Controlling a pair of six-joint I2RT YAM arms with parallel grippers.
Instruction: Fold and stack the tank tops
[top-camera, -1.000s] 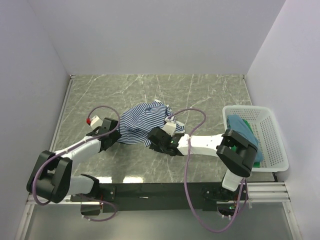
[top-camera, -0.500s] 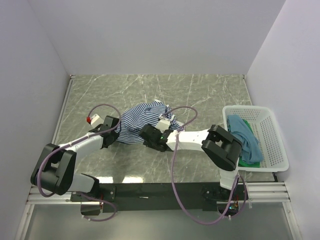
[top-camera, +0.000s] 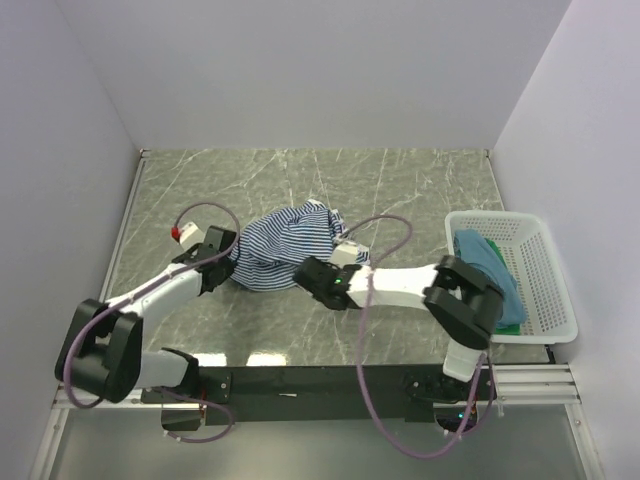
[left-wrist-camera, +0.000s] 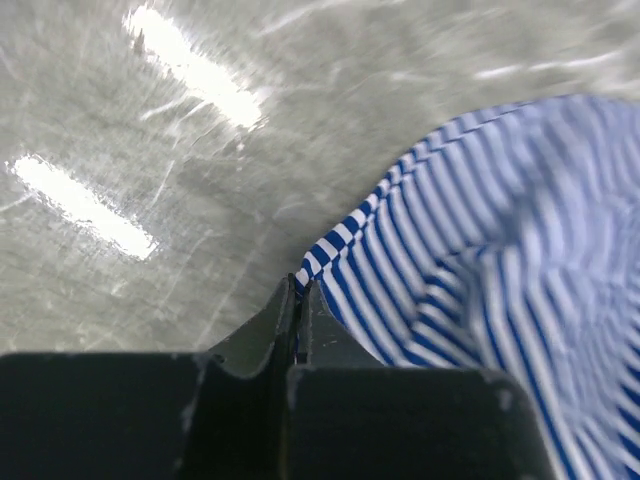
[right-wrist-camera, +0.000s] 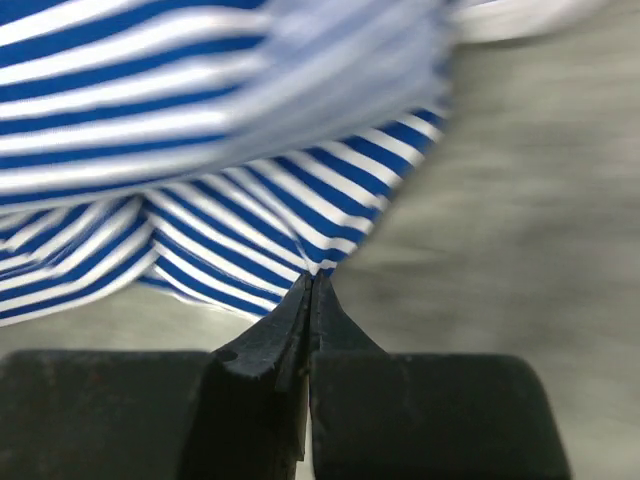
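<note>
The navy-and-white striped tank top (top-camera: 283, 243) lies crumpled in the middle of the marble table. My left gripper (top-camera: 231, 264) is shut on its left hem; the left wrist view shows the striped edge (left-wrist-camera: 330, 250) pinched between the jaws of the left gripper (left-wrist-camera: 300, 285). My right gripper (top-camera: 303, 273) is shut on the near right edge; the striped cloth (right-wrist-camera: 200, 160) runs into the closed tips of the right gripper (right-wrist-camera: 311, 278). A teal-blue tank top (top-camera: 490, 265) and a green tank top (top-camera: 512, 326) under it lie in the basket.
The white mesh basket (top-camera: 548, 270) stands at the right table edge beside my right arm's elbow. White walls close off the table at the left, back and right. Purple cables loop over both arms.
Both grippers have closed on the striped top's edges. The right arm first shifted left, then drew back right; the left gripper moved slightly up and back left.
</note>
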